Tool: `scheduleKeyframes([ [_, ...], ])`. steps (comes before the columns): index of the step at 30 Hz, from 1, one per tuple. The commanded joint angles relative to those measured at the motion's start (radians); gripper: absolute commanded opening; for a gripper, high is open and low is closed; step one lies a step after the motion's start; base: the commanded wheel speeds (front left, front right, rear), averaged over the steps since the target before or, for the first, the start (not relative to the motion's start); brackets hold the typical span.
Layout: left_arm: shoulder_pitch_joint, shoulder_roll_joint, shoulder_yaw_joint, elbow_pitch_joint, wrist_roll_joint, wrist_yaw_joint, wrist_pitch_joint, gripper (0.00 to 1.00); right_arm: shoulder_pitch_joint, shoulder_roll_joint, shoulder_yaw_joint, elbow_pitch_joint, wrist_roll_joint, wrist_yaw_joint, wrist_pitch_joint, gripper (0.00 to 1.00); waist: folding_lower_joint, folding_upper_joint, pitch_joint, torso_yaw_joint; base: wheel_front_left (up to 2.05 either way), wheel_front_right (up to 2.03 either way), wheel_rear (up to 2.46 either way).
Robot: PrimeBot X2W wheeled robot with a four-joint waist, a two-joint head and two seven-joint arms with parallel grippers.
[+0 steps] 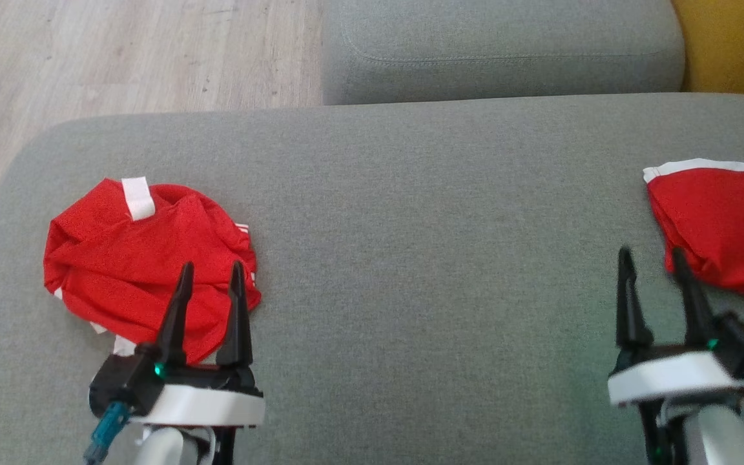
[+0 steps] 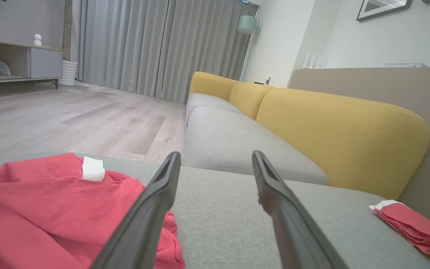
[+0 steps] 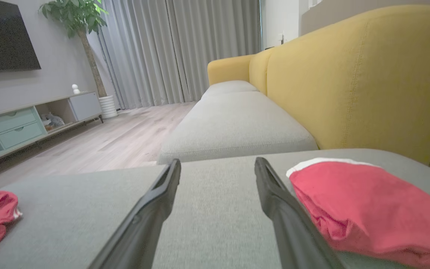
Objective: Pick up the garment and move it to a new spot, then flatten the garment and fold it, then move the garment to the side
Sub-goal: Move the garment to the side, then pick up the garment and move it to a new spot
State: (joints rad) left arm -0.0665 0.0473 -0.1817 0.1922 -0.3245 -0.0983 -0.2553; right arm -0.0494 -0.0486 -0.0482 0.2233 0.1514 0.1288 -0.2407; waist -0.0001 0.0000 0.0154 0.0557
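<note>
Plainly, neither tool has anything in it: the left gripper (image 1: pixel 212 266) and the right gripper (image 1: pixel 651 255) both stand with their dark fingers spread wide and empty. The crumpled red garment (image 1: pixel 146 258) lies bunched at the left end of the grey cushion (image 1: pixel 436 226), a white tag (image 1: pixel 138 197) uppermost. The left gripper's fingers reach over the heap's near edge; whether they touch the cloth I cannot tell. A second red piece, the folded garment (image 1: pixel 721 226), lies at the cushion's right end, just beside the right gripper.

The main risk, as I judge it, is a shallow pinch. The heap is many loose layers, so closing on the top fold alone would likely lift one flap and drag the rest as a wad, or let it slip out partway across the cushion. Pressing too low could catch the cushion's cover along with the cloth. The heap also sits near the cushion's left edge, with the wooden floor (image 1: pixel 120 58) beyond, so a sideways nudge could push it off. At the cushion's right end, a careless sweep of the right gripper could muss the folded garment, and spreading the crumpled one too far toward that end would crowd it.
</note>
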Motion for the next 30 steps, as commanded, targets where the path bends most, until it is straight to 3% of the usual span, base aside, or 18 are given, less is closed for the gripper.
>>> scheduleKeyframes([
  [1,-0.018,0.003,0.035,-0.028,0.001,-0.004,-0.006,1.00,-0.014,-0.002,0.033,-0.027,-0.005,0.002,-0.015,1.00,0.0001,0.0000,0.000,-0.001,0.00,0.00,0.00],
  [22,0.001,0.003,0.028,-0.033,0.007,0.004,-0.006,1.00,0.038,-0.002,0.041,-0.088,0.008,0.002,-0.021,1.00,0.0001,0.0000,0.000,-0.015,0.00,0.00,0.00],
  [30,-0.006,0.003,0.028,-0.029,0.008,0.013,-0.006,1.00,0.040,-0.002,0.075,-0.091,0.018,0.002,-0.021,1.00,0.0001,0.0000,-0.005,0.025,0.00,0.00,0.00],
])
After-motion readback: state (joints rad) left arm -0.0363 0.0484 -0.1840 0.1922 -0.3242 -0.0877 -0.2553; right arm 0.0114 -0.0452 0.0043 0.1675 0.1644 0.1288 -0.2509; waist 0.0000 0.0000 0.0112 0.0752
